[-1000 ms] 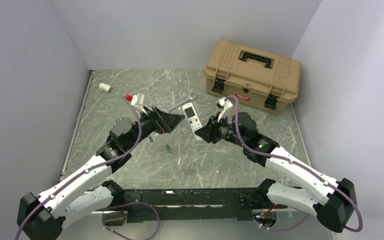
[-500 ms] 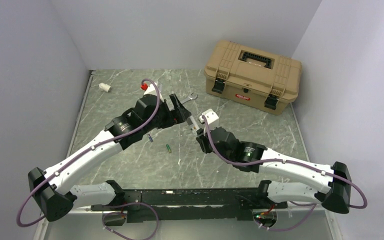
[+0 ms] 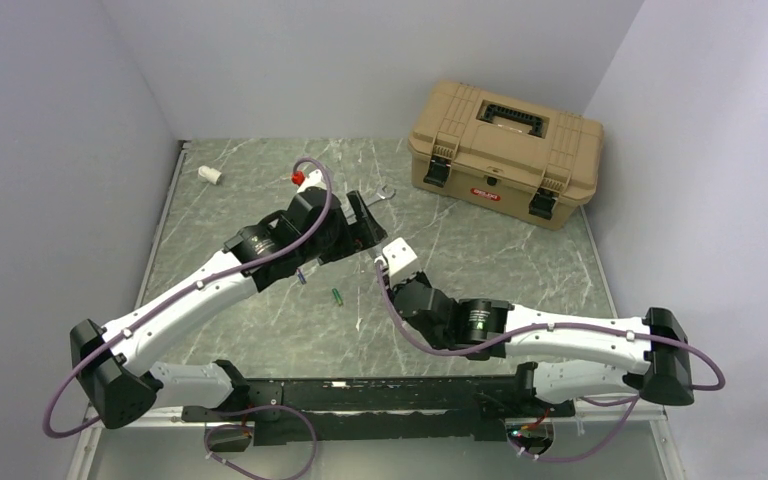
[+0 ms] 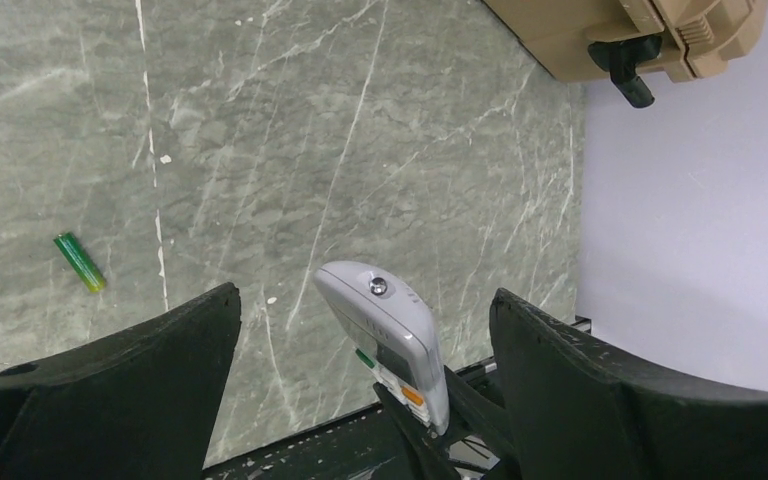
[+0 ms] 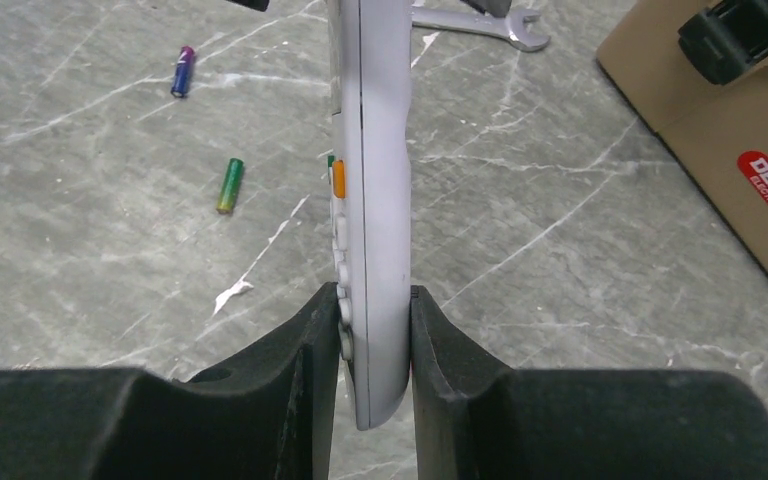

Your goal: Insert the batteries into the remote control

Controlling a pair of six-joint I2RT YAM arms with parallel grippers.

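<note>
The remote control [image 5: 372,200] is a slim white bar with buttons, held upright and edge-on. My right gripper [image 5: 373,330] is shut on its lower end. Its rounded top end [image 4: 380,325] stands between the wide-open fingers of my left gripper [image 4: 363,305] without touching them. In the top view my left gripper [image 3: 360,225] and right gripper [image 3: 388,275] meet over the table's middle and hide the remote. The green battery [image 3: 337,296] [image 5: 229,185] [image 4: 80,262] and the blue-purple battery [image 3: 302,277] [image 5: 182,71] lie loose on the table, left of the grippers.
A tan toolbox [image 3: 505,150] stands shut at the back right. A metal wrench [image 3: 380,195] [image 5: 470,22] lies just beyond the left gripper. A short white tube stub [image 3: 210,174] lies at the back left. Grey walls enclose three sides.
The right gripper has sunk a little with the remote, turning it edge-on. The left arm has reached right and brought its open fingers around the remote's top end.
</note>
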